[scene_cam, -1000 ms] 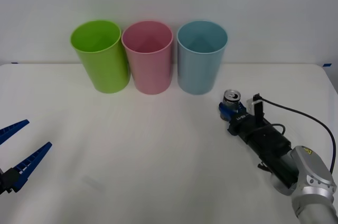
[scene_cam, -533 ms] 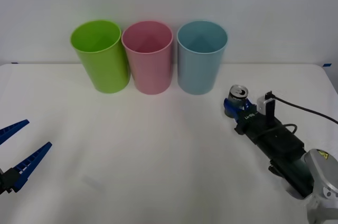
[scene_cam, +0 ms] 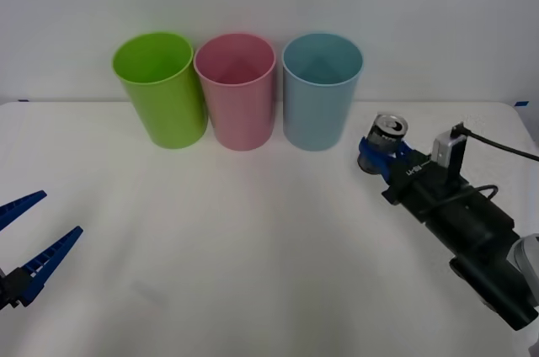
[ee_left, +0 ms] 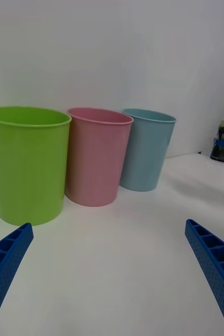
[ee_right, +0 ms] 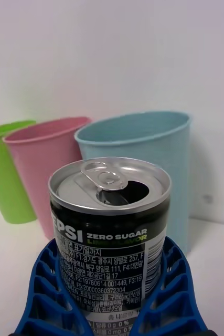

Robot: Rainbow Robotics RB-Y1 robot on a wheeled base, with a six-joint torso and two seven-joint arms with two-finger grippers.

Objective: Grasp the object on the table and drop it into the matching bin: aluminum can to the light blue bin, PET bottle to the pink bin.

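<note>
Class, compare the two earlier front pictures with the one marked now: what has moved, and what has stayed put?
The right claw, shut on the aluminum can, has lifted it off the table and carried it up and rightward. The can was gripped throughout. The light blue bin, pink bin, green bin and the open left claw stayed as they were.

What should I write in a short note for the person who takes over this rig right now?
Right gripper: shut on the aluminum can, held off the table, right of the light blue bin.
Left gripper: open, parked low at the table's left.
Pink bin stands between the light blue and the lime green bin.
Done: grasp and lift.
Left: carry the can over the light blue bin, release.
</note>
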